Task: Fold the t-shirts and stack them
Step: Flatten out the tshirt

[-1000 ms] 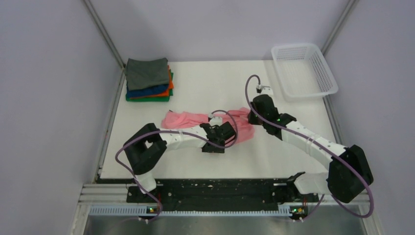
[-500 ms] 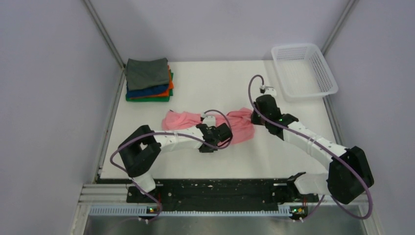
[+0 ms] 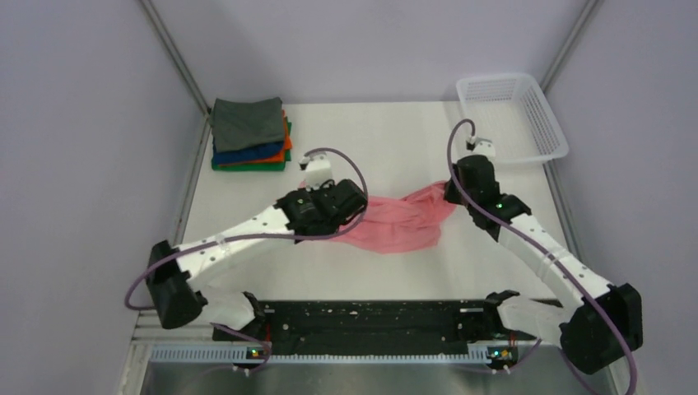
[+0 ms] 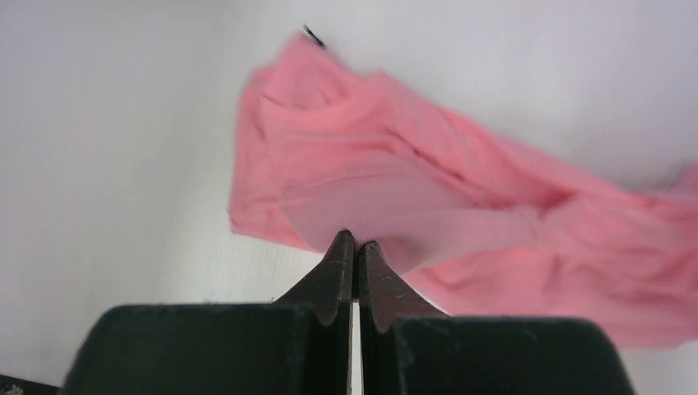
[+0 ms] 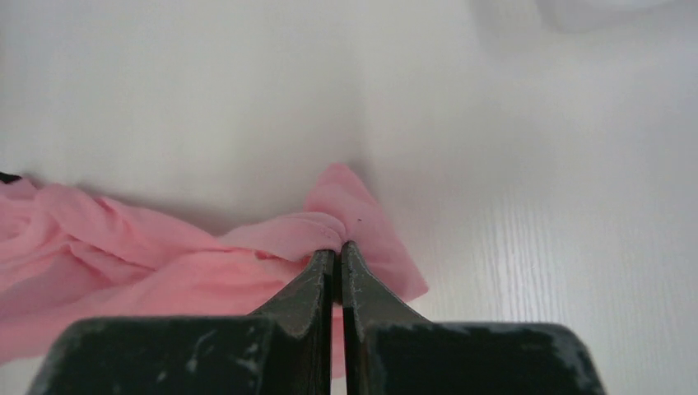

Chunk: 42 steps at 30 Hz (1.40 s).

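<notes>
A pink t-shirt [image 3: 395, 224] hangs bunched and stretched between my two grippers above the middle of the table. My left gripper [image 4: 355, 240] is shut on a fold of the pink t-shirt [image 4: 428, 197] at its near edge. My right gripper [image 5: 338, 247] is shut on a pinch of the pink t-shirt [image 5: 165, 255] at its right end. In the top view the left gripper [image 3: 352, 216] and right gripper [image 3: 449, 194] hold the cloth apart, sagging toward the near side. A stack of folded t-shirts [image 3: 248, 133], dark grey on top with blue, orange and green below, sits at the far left corner.
A white mesh basket [image 3: 512, 117] stands at the table's far right corner. Grey walls close in on both sides. The black rail with the arm bases [image 3: 362, 322] runs along the near edge.
My left gripper shut on the pink t-shirt, then lifted and pulled left and away. The right gripper moved right and back with its end, so the crumpled shirt is drawn out.
</notes>
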Tool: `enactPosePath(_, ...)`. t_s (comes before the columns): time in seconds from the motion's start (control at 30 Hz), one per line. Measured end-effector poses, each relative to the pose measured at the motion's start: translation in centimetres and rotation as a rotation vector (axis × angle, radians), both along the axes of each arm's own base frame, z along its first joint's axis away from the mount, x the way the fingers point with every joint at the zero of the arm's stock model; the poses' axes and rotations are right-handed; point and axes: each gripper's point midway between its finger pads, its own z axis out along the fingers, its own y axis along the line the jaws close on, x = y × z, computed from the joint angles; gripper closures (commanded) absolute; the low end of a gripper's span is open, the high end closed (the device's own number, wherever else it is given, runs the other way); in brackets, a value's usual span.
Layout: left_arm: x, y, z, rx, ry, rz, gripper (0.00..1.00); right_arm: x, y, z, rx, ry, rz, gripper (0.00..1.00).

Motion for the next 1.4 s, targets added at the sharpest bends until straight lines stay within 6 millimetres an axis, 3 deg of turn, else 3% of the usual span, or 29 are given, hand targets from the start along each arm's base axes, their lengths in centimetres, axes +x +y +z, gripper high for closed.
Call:
enactPosePath(0.17,0.8,5.2,10.9,-0.127,-0.293,0.094,1.0,0.2,-3.2,5.8,0.008,-0.13,-0.076,1.0)
enactPosePath(0.33,-1.5,11.3,20.3,-0.265,-0.558,0.136,1.0,-0.3,-5.6,13.0,0.007,-0.287,-0.136,1.0)
enactPosePath(0.47,-3.6,14.2,26.1,-0.367,-0.699,0.099,1.0,-2.0,-6.0,18.4,0.039,-0.41,-0.122,1.0)
enactPosePath(0.67,-6.5,15.2,34.5,-0.488,-0.854,-0.091,1.0,-6.9,-5.6,27.5,0.158,-0.631,-0.025,1.0)
enactPosePath(0.83,-8.7,14.8,40.4,-0.549,-0.95,-0.254,1.0,-13.0,-5.6,36.6,0.255,-0.858,0.081,1.0)
enactPosePath(0.93,-10.0,14.0,43.0,-0.579,-0.996,-0.364,1.0,-17.0,-6.1,40.8,0.297,-0.983,0.124,1.0)
enactPosePath(1.07,-11.3,13.3,45.2,-0.592,-1.035,-0.467,1.0,-20.1,-6.4,43.2,0.33,-1.071,0.163,1.0)
enactPosePath(1.2,-11.0,13.2,47.1,-0.573,-1.064,-0.462,1.0,-20.0,-6.1,43.0,0.329,-1.059,0.172,1.0)
enactPosePath(1.3,-8.5,13.0,47.4,-0.502,-1.066,-0.354,1.0,-18.9,-6.3,42.2,0.325,-1.028,0.14,1.0)
enactPosePath(1.4,-3.9,12.7,46.3,-0.329,-1.043,-0.143,1.0,-16.0,-6.7,39.7,0.332,-0.96,0.054,1.0)
